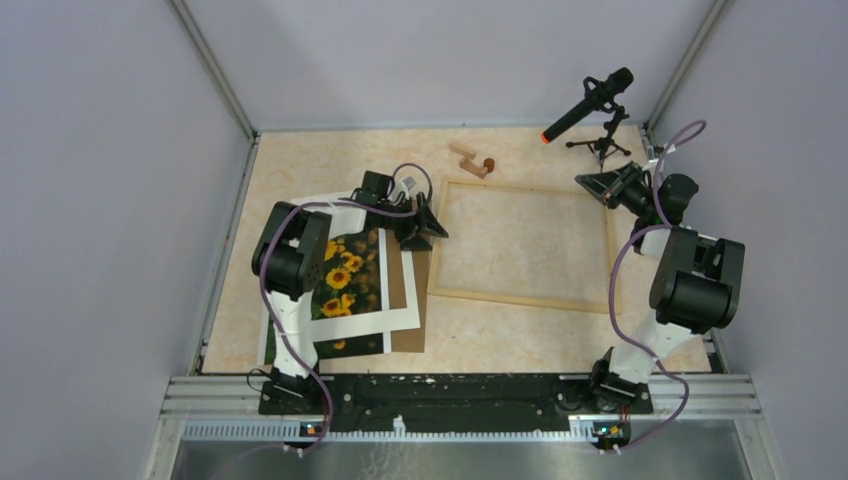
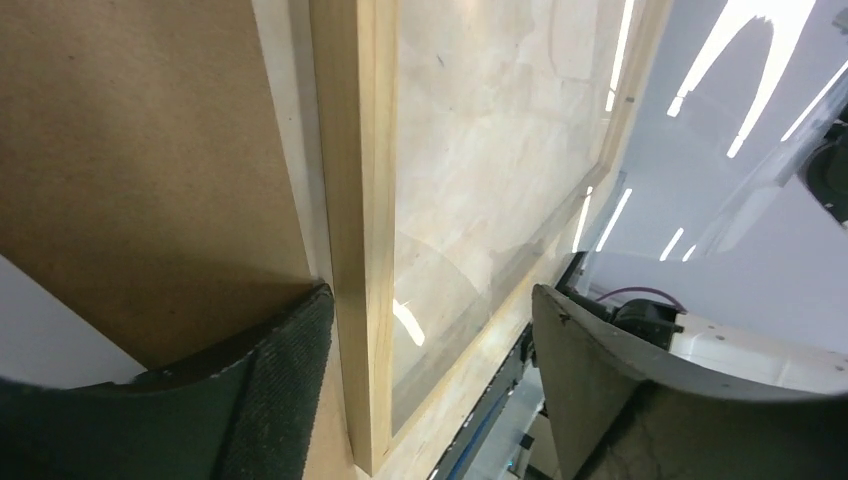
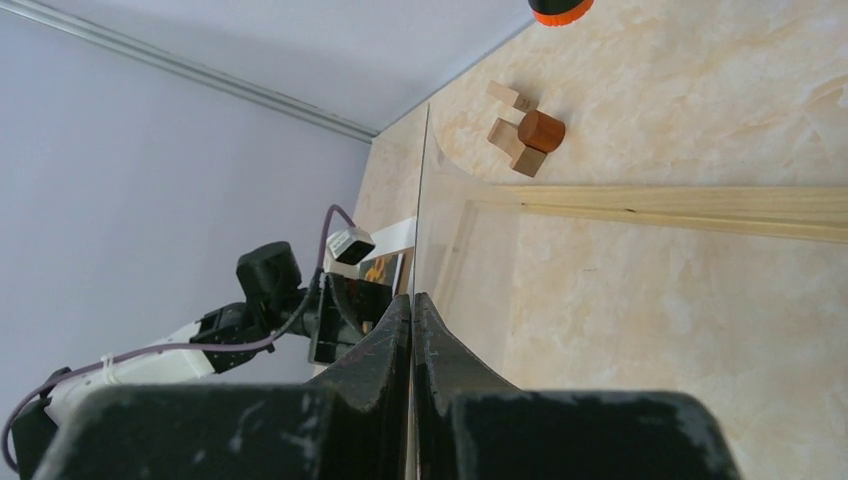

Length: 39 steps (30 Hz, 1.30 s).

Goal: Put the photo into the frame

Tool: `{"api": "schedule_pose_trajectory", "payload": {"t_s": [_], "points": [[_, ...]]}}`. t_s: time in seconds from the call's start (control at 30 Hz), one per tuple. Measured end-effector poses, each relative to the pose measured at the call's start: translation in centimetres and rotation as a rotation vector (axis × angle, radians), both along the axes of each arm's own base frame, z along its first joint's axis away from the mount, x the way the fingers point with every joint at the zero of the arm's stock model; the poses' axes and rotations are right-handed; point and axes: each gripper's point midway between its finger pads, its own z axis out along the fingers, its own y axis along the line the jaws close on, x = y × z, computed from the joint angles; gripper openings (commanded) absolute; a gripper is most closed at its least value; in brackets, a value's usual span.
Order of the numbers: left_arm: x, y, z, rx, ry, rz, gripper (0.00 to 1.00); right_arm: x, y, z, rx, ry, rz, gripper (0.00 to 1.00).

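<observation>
Left claw (image 2: 430, 300) stands with its jaws well apart, one on either side of the left rail of the frame (image 1: 525, 299); whether the pads touch the rail I cannot tell. Right claw (image 3: 412, 300) is pinched together on the edge of a thin clear sheet (image 3: 421, 200) at the frame's right end. Narrow pale wood rails lie flat on the bench (image 1: 300, 170), long axis left to right. Just left of them lies the photo (image 1: 345, 272), yellow sunflowers on dark green, long axis near to far
</observation>
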Motion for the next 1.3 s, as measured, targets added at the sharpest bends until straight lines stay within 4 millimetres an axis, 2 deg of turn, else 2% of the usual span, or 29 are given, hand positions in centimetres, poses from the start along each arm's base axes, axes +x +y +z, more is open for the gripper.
{"api": "schedule_pose_trajectory", "payload": {"t_s": [0.27, 0.47, 0.6, 0.73, 0.83, 0.9, 1.0, 1.17, 1.3], "points": [[-1.0, 1.4, 0.5, 0.131, -0.071, -0.005, 0.82, 0.1, -0.1, -0.3, -0.007, 0.005, -0.01, 0.0], [-3.1, 3.6, 0.4, 0.38, -0.191, -0.057, 0.84, 0.3, -0.3, -0.4, -0.019, 0.0, -0.023, 0.0], [-5.0, 3.4, 1.2, 0.525, -0.315, -0.154, 0.84, 0.3, -0.3, -0.5, -0.023, 0.003, -0.022, 0.0], [-6.3, 2.9, 1.2, 0.581, -0.373, -0.236, 0.84, 0.3, -0.3, -0.6, -0.023, 0.004, -0.021, 0.0], [-6.4, 3.2, 0.8, 0.587, -0.351, -0.24, 0.8, 0.3, -0.3, -0.6, -0.023, 0.004, -0.021, 0.0], [-6.2, 3.1, 0.5, 0.557, -0.314, -0.223, 0.82, 0.3, -0.3, -0.6, -0.023, 0.004, -0.02, 0.0], [-5.6, 3.0, 0.6, 0.473, -0.247, -0.174, 0.83, 0.3, -0.3, -0.5, -0.022, 0.004, -0.021, 0.0], [-3.9, 3.1, 0.4, 0.334, -0.149, -0.093, 0.8, 0.4, -0.3, -0.8, -0.018, 0.008, -0.021, 0.0], [-4.1, 2.3, 0.1, 0.24, -0.093, -0.083, 0.78, 0.5, -0.4, -1.1, -0.016, 0.015, -0.025, 0.0]]}}
